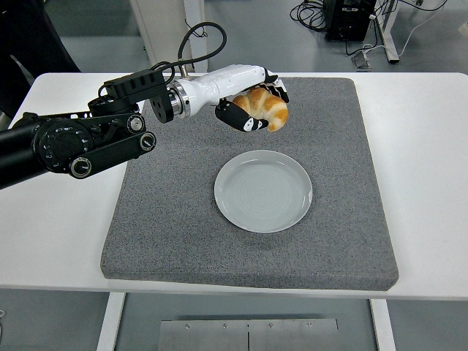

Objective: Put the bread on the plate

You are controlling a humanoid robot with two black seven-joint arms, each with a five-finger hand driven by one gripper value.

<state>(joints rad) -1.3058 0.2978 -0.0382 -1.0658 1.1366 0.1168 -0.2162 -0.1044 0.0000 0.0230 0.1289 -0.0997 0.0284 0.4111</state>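
- The bread (264, 108), a golden croissant, is up in the air in my left hand (252, 107), above the grey mat (183, 219) and just beyond the far edge of the plate (264, 191); it touches neither.
- Its long axis runs roughly from far-left to near-right, and the near-right end dips a little toward the plate, poking out past my fingers (246, 122).
- My left hand is clenched around the bread: fingers wrap under and along its left side, and the white back of the hand covers its far side.
- I judge this to be the carry step: the bread is lifted and on its way, but not yet over the plate's middle.
- The next move calls for bringing the hand nearer and slightly right until the bread hangs over the plate's centre, lowering it close, then letting go.
- Because the bread is long and tilted, I would want it level before release, so that it settles inside the rim.
- The plate sits empty on the mat, which lies on the white surface (58, 212).
- My right hand is not visible.
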